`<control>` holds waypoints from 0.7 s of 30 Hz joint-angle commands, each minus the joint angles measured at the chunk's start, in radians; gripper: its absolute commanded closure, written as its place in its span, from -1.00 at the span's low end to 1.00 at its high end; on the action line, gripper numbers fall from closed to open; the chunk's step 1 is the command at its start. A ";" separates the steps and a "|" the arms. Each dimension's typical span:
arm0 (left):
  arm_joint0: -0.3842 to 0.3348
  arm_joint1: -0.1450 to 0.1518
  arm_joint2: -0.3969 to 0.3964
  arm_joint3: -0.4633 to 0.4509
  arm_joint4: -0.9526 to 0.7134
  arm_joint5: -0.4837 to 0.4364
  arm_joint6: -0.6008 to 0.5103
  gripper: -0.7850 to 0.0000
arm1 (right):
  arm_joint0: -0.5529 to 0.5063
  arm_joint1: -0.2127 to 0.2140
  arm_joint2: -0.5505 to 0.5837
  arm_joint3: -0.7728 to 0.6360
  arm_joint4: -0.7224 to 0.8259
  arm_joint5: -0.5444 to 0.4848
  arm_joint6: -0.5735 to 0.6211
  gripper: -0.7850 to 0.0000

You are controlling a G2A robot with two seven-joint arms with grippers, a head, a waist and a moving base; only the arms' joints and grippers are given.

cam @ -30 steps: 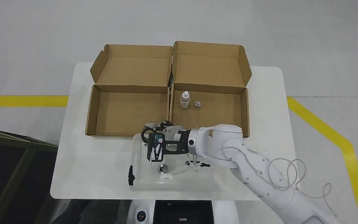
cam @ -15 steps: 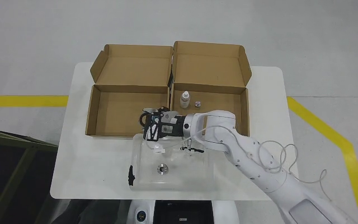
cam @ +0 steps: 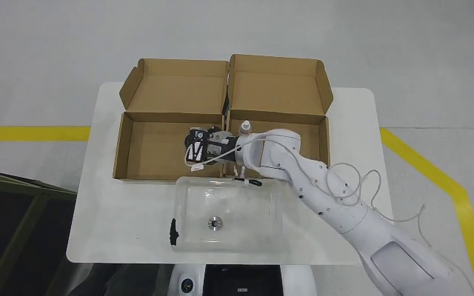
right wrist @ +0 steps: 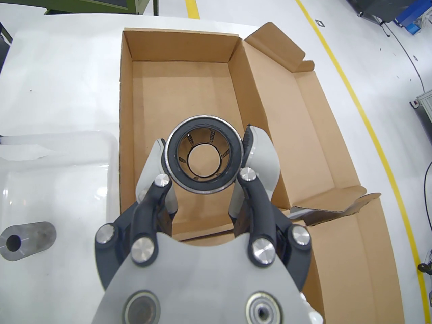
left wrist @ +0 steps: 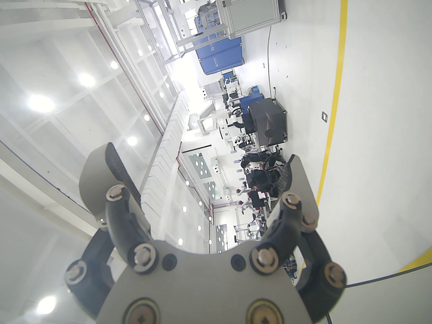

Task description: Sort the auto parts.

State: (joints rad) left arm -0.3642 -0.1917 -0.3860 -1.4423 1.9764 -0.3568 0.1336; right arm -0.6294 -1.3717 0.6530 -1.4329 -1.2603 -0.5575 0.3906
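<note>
My right gripper (right wrist: 204,161) is shut on a ring-shaped bearing (right wrist: 204,156) with a black face and metal rim, held above the near right part of the left cardboard box (right wrist: 182,102). From above, that gripper (cam: 198,150) hangs over the left box (cam: 152,152) close to its right wall. A metal bushing (cam: 215,223) lies in the clear plastic tray (cam: 255,229); it also appears as a grey cylinder (right wrist: 27,241). The right box (cam: 296,144) holds a small white bottle (cam: 245,130) and a small round part (cam: 261,136). My left gripper (left wrist: 202,170) is open, pointing about level out into the hall, nothing between its fingers.
Both boxes have their lids folded back toward the table's far edge. The tray sits in front of them near the table's front edge. A small black item (cam: 173,233) lies at the tray's left end. Bare white table (cam: 96,200) spreads left of the boxes.
The right arm lifted the bearing out of the tray and carried it back over the left box. The bushing stayed in the tray.
</note>
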 commanded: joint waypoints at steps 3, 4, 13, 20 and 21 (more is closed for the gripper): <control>0.000 0.000 0.000 0.000 0.000 0.000 0.000 -1.00 | 0.038 -0.023 -0.022 0.073 0.014 0.020 -0.008 1.00; 0.000 0.000 0.000 0.000 0.000 0.000 0.000 -1.00 | 0.047 -0.030 -0.028 0.092 0.018 0.024 -0.010 1.00; 0.000 0.000 0.000 0.000 0.000 0.000 0.000 -1.00 | 0.099 -0.080 -0.068 0.238 0.034 0.064 -0.021 1.00; 0.000 0.000 0.000 0.000 0.000 0.000 0.000 -1.00 | 0.126 -0.109 -0.088 0.336 0.015 0.080 -0.024 1.00; 0.000 0.000 0.000 0.000 0.000 0.000 0.000 -1.00 | 0.129 -0.113 -0.090 0.346 0.012 0.082 -0.023 1.00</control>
State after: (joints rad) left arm -0.3642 -0.1917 -0.3860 -1.4423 1.9764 -0.3568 0.1336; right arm -0.5027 -1.4820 0.5648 -1.0953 -1.2458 -0.4768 0.3666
